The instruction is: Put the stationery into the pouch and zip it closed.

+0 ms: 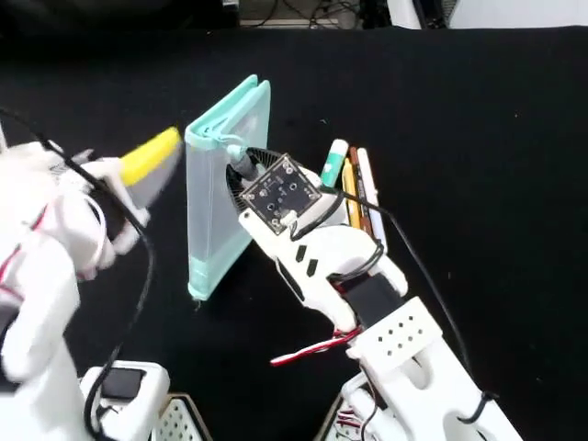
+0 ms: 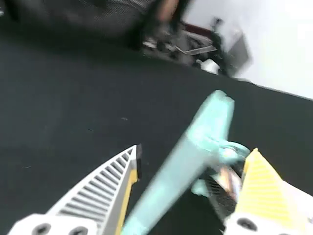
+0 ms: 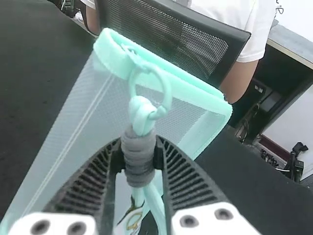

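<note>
The mint mesh pouch (image 1: 216,211) hangs from my right gripper above the black table. My right gripper (image 1: 241,165) is at the pouch's top far corner, shut on the grey-wrapped zipper pull (image 3: 139,161), whose mint ring (image 3: 146,88) hangs from the zip band. My left gripper (image 1: 163,165), with a yellow finger (image 1: 152,156), hovers open just left of the pouch; in its wrist view the pouch (image 2: 195,152) lies between the spread fingers (image 2: 105,191). Several pens and pencils (image 1: 354,184) lie side by side on the table right of the pouch.
Both arm bases (image 1: 129,395) stand at the table's front edge, with cables trailing over the cloth. Behind the far table edge are a mesh office chair (image 3: 161,34) and a seated person. Bare black table (image 1: 478,138) spreads to the right.
</note>
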